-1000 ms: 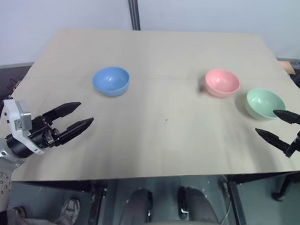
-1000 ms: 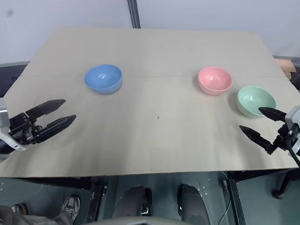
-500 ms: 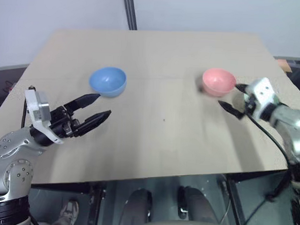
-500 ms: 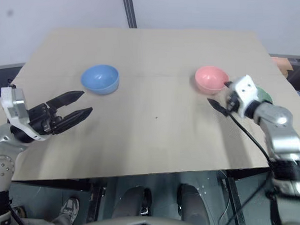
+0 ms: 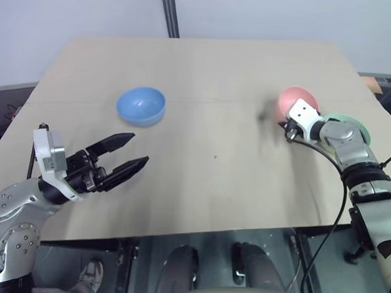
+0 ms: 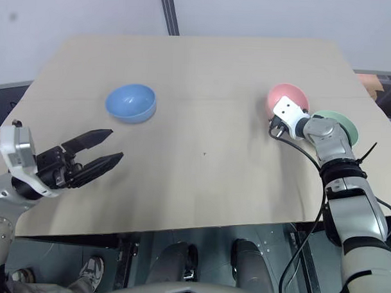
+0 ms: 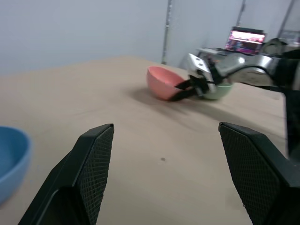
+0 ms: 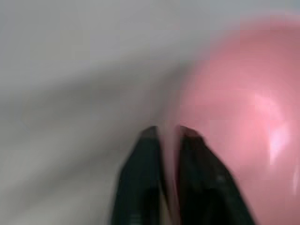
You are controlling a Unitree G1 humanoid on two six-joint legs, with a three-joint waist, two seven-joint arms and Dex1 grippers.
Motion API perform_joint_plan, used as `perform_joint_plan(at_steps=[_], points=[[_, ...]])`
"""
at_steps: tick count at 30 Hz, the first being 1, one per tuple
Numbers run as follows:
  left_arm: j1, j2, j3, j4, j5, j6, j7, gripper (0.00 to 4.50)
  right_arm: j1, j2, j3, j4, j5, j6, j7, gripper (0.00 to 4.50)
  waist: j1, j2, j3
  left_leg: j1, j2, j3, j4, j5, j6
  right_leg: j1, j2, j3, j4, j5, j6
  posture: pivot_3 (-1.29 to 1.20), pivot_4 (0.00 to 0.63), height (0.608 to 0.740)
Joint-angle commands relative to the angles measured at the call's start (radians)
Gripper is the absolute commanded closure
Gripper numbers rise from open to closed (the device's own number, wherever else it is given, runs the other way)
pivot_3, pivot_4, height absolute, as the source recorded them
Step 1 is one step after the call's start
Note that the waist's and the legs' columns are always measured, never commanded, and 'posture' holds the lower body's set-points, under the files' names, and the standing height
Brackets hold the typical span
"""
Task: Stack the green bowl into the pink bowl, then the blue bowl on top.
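Our right fingers point(image 8: 164, 136) are pinched together on the near rim of the pink bowl point(image 5: 298, 101), which sits tipped at about two o'clock on the bench point(image 5: 207, 185). Our left fingers point(image 5: 130, 154) hang spread apart with nothing between them, low at eight o'clock. The green bowl point(image 6: 341, 124) lies just beside the pink one at its three o'clock, partly behind our right arm, so the right side is far nearer to it. The blue bowl point(image 5: 140, 106) rests at ten o'clock, just beyond our left fingers, nearer that arm.
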Motion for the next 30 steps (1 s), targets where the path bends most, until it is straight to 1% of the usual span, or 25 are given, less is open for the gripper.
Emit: perform_joint_plan(at_steps=[1,3,5,6,8,9,11,13,15,17,18,19,20,21,22,23,24,26,28,30], points=[[0.011,0.022,0.027,-0.039,-0.019,-0.009,-0.037,0.71,-0.042,0.005,-0.005,0.001,-0.018,-0.066,0.002,4.48,0.0,0.0,0.0,0.0,0.0,0.0,0.0,0.0,0.0,0.0,0.0,0.0,0.001,0.0,0.0,0.0,0.15,0.74],[0.007,0.025,0.025,-0.033,-0.019,-0.009,-0.043,0.71,-0.041,0.012,-0.007,-0.036,-0.017,-0.074,0.016,4.48,0.0,0.0,0.0,0.0,0.0,0.0,0.0,0.0,0.0,0.0,0.001,-0.001,0.001,0.0,0.0,0.0,0.15,0.74],[-0.001,0.026,0.022,-0.017,-0.015,-0.012,-0.051,0.71,-0.005,0.023,-0.008,-0.152,0.016,-0.063,0.079,4.48,0.0,0.001,0.001,0.0,0.0,0.0,0.0,0.0,0.0,0.0,0.001,-0.001,0.002,0.0,0.0,0.0,0.15,0.74],[-0.007,0.026,0.02,-0.007,-0.011,-0.015,-0.054,0.71,0.028,0.03,-0.004,-0.241,0.047,-0.036,0.13,4.48,0.001,0.001,0.001,0.0,0.0,0.0,0.0,0.0,0.0,0.0,0.0,-0.001,0.002,0.0,0.0,0.0,0.15,0.74],[-0.018,0.024,0.02,0.016,-0.003,-0.022,-0.062,0.71,0.137,0.032,0.03,-0.498,0.102,0.084,0.226,4.48,0.001,0.002,0.001,0.0,0.002,-0.001,0.0,0.0,0.0,0.0,0.001,-0.001,0.002,0.002,0.003,0.0,0.15,0.74],[-0.025,0.022,0.018,0.028,0.001,-0.025,-0.063,0.71,0.192,0.033,0.057,-0.618,0.107,0.13,0.248,4.48,0.003,0.002,0.001,0.001,0.002,-0.002,0.0,0.0,0.0,0.0,0.001,-0.001,0.002,0.002,0.004,0.0,0.15,0.74],[-0.04,0.022,0.013,0.048,0.008,-0.028,-0.066,0.71,0.272,0.041,0.108,-0.792,0.086,0.22,0.257,4.48,0.004,0.002,0.0,0.001,0.002,-0.004,-0.001,0.0,-0.001,0.0,0.001,-0.002,0.002,0.002,0.004,0.0,0.15,0.74],[-0.053,0.024,0.006,0.066,0.015,-0.03,-0.07,0.71,0.312,0.052,0.159,-0.877,0.055,0.289,0.262,4.48,0.004,0.002,0.001,0.0,0.002,-0.004,-0.001,0.0,-0.001,0.0,0.0,-0.002,0.002,0.002,0.004,0.0,0.15,0.74],[-0.074,0.029,-0.002,0.087,0.024,-0.033,-0.077,0.71,0.325,0.063,0.211,-0.896,0.021,0.332,0.269,4.48,0.003,0.001,0.0,0.0,0.002,-0.003,0.001,0.0,-0.001,0.0,0.0,-0.002,0.002,0.002,0.003,0.0,0.15,0.74],[-0.087,0.032,-0.009,0.1,0.03,-0.034,-0.083,0.71,0.326,0.072,0.227,-0.906,0.006,0.371,0.261,3.74,0.003,-0.001,-0.001,0.002,0.001,-0.003,0.002,0.0,0.0,0.001,-0.001,-0.001,0.002,0.0,0.001,0.0,0.15,0.74],[-0.094,0.033,-0.013,0.105,0.033,-0.034,-0.085,0.71,0.329,0.066,0.226,-0.927,0.009,0.392,0.269,3.67,0.003,-0.001,-0.001,0.003,0.001,-0.002,0.003,0.0,0.0,0.001,-0.001,-0.002,0.003,0.0,0.001,0.0,0.15,0.74],[-0.1,0.032,-0.015,0.109,0.036,-0.034,-0.089,0.71,0.331,0.064,0.219,-0.948,0.012,0.411,0.266,3.49,0.005,0.0,-0.001,0.003,0.001,-0.002,0.003,0.0,0.0,0.001,-0.001,-0.002,0.004,0.0,0.0,0.0,0.15,0.74],[-0.104,0.031,-0.017,0.112,0.038,-0.034,-0.092,0.71,0.333,0.062,0.214,-0.964,0.014,0.424,0.264,2.89,0.006,0.0,-0.001,0.003,0.001,-0.001,0.003,0.001,-0.001,0.001,0.0,-0.002,0.005,0.0,0.0,0.0,0.15,0.74],[-0.108,0.03,-0.02,0.115,0.041,-0.034,-0.095,0.71,0.335,0.061,0.188,-1.003,0.032,0.462,0.258,2.6,0.006,0.0,-0.001,0.002,0.001,-0.001,0.003,0.001,-0.002,0.001,0.0,-0.003,0.005,0.0,0.0,0.0,0.15,0.74],[-0.112,0.027,-0.023,0.118,0.044,-0.034,-0.096,0.71,0.34,0.055,0.147,-1.061,0.064,0.526,0.253,2.17,0.006,0.0,-0.001,0.002,0.001,-0.001,0.003,0.001,-0.002,0.001,0.0,-0.003,0.005,0.0,0.0,0.0,0.15,0.74],[-0.116,0.024,-0.028,0.118,0.044,-0.033,-0.095,0.71,0.348,0.035,0.106,-1.126,0.1,0.573,0.266,2.17,0.006,0.0,-0.001,0.002,0.001,-0.001,0.002,0.001,-0.002,0.001,0.0,-0.003,0.005,0.0,0.0,0.0,0.15,0.74],[-0.117,0.021,-0.034,0.115,0.05,-0.035,-0.094,0.71,0.36,0.025,0.047,-1.194,0.162,0.658,0.273,2.17,0.006,0.001,0.0,0.002,0.001,-0.001,0.002,0.001,-0.002,0.0,0.001,-0.003,0.005,0.0,0.0,0.0,0.15,0.74],[-0.118,0.015,-0.039,0.109,0.052,-0.034,-0.091,0.71,0.377,0.018,-0.067,-1.285,0.245,0.774,0.243,2.17,0.008,0.0,0.0,0.0,0.001,-0.002,0.002,0.001,-0.002,0.0,0.0,-0.003,0.005,0.0,0.0,0.0,0.15,0.74],[-0.117,0.012,-0.039,0.105,0.05,-0.034,-0.088,0.71,0.401,-0.007,-0.144,-1.329,0.257,0.812,0.195,2.17,0.008,0.0,-0.001,0.0,0.001,-0.002,0.002,0.001,-0.002,0.0,0.0,-0.003,0.003,0.0,0.0,0.0,0.15,0.74],[-0.118,0.011,-0.041,0.109,0.05,-0.035,-0.088,0.71,0.434,-0.04,-0.204,-1.333,0.227,0.816,0.128,2.17,0.008,-0.001,-0.001,0.0,0.001,-0.002,0.002,0.001,-0.002,0.001,-0.001,-0.003,0.002,0.0,0.0,0.0,0.15,0.74]])
